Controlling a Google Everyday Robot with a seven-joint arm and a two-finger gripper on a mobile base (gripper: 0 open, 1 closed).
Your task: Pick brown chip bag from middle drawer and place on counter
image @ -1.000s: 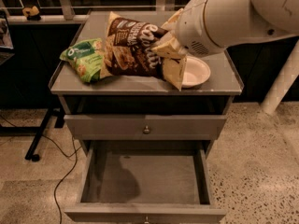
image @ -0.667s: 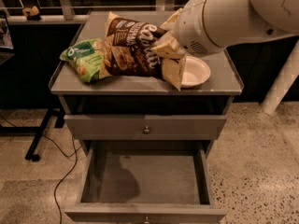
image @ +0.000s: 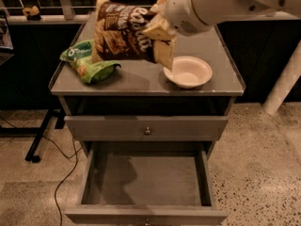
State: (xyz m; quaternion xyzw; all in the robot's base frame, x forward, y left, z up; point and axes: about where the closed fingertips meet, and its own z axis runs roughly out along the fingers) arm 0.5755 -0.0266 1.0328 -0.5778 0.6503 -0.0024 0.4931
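Note:
My gripper is shut on the brown chip bag and holds it lifted above the counter, over its middle-left part. The bag is dark brown with white lettering and cream ends, and it hangs tilted to the left of the cream fingers. The middle drawer stands pulled open below, with a bare grey floor. The white arm comes in from the upper right.
A green snack bag lies at the counter's left edge, just below the held bag. A white bowl sits right of centre on the counter. The top drawer is closed. A cable trails on the floor at left.
The gripper has risen with the brown chip bag, which was low against the counter and is now held higher above it.

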